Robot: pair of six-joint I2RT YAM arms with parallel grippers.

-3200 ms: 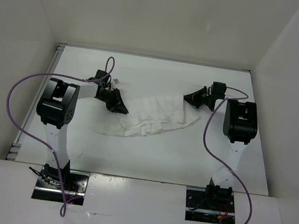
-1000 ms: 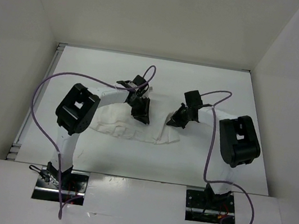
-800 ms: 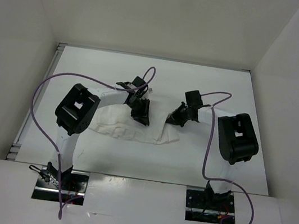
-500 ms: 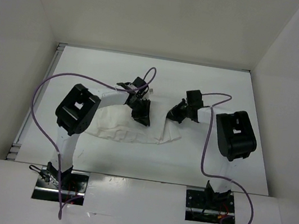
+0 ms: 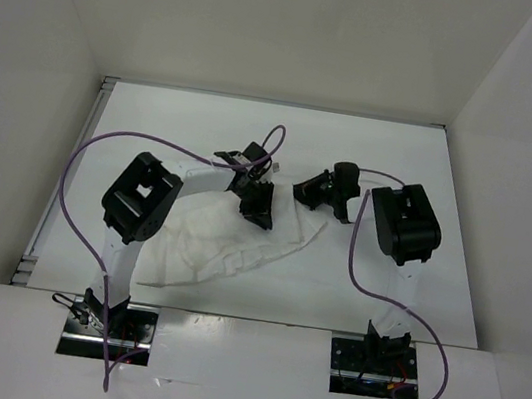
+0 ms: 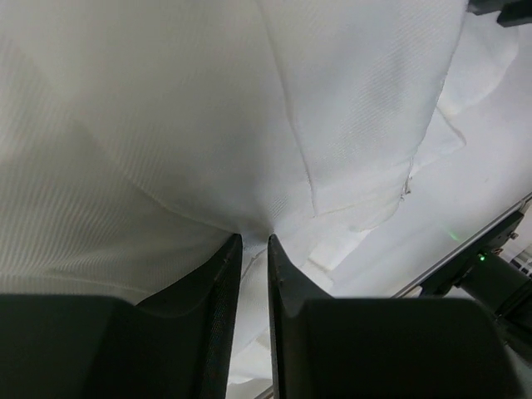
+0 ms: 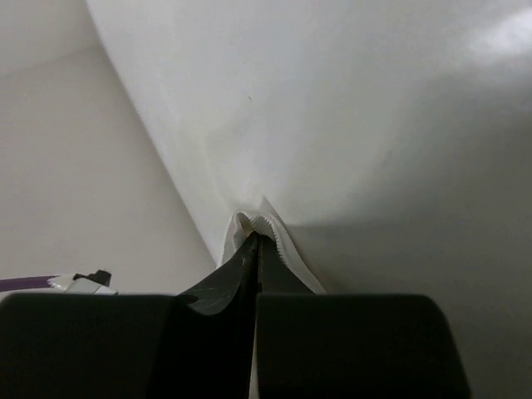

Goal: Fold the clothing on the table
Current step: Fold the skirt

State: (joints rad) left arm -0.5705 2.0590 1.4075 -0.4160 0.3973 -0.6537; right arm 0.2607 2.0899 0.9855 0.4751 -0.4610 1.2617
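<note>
"White cloth, thin and limp. How will the skirt [image 5: 207, 251] behave for them?" asks the first.

"Like tissue, by the look of it. It seems to weigh next to nothing and has no stiffness. It is pinched at two points and lies mostly on the table, and its near-left part lies creased, left of centre."

"And the arms have it?"

"Both do. The left gripper [image 6: 253, 241] has its fingers drawn close on a gathered bunch of fabric, the narrow gap between them filled by cloth. The right gripper [image 7: 254, 238] is clamped tight on a small fold of the edge, and only a little shows past its tips."

"Risky?"

"That thin bite could slip out if the arms pull apart too hard. Soft fabric also tends to drag and bunch rather than slide flat. Nothing here can break, though."

"Where is it best held?"

"At the edge or the corners, well apart, so the cloth is taut between the grips. From overhead the two grippers sit near each other, and the middle lies on the table. A fold would probably land wrinkled unless it is laid down slowly."
</note>
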